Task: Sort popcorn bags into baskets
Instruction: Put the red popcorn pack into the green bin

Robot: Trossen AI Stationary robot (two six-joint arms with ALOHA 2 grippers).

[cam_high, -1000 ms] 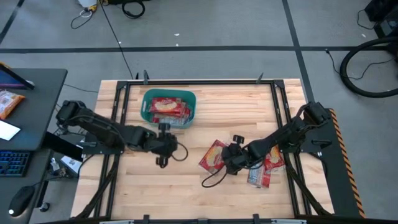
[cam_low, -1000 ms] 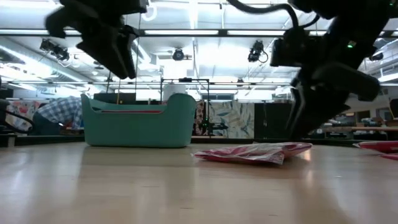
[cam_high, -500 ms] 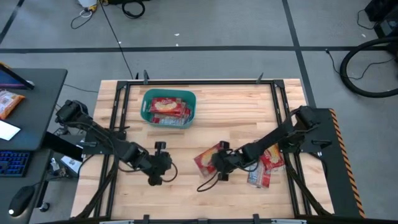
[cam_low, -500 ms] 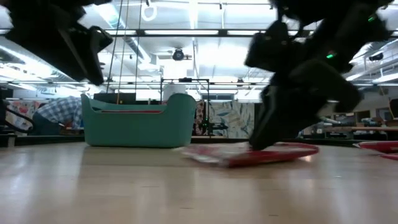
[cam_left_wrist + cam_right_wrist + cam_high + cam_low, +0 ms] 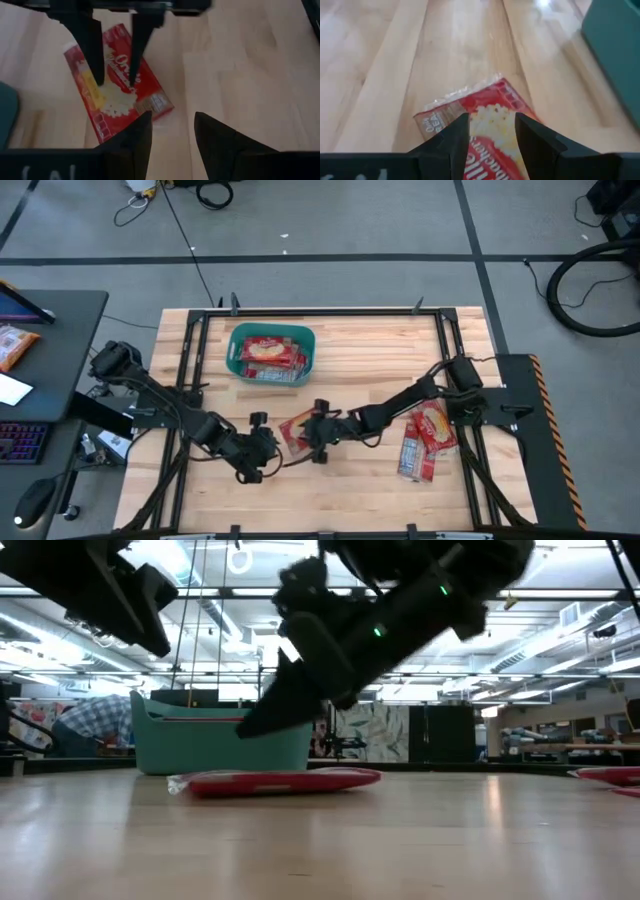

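- Wooden table (image 5: 330,490), its near edge cut off in the high view.
- Teal basket (image 5: 235,352) at the far left, several bags (image 5: 268,352) inside; the low view hides them behind its wall.
- Right gripper (image 5: 312,433), fingers parted, tips just above a bag (image 5: 296,432) lying flat mid-table.
- Left gripper (image 5: 262,458) just beside it, fingers parted, empty.
- More bags (image 5: 428,436) lie right, partly overlapped.

I see the pale wooden bench (image 5: 330,490) standing on a grey floor (image 5: 330,230) crossed by dark tape lines, with cables (image 5: 590,280) coiled off its far right corner. A dark desk (image 5: 45,360) sits beside its left edge. Beyond the far edge, ceiling strip lights (image 5: 560,625) glow and a person in plaid (image 5: 95,720) bends over.
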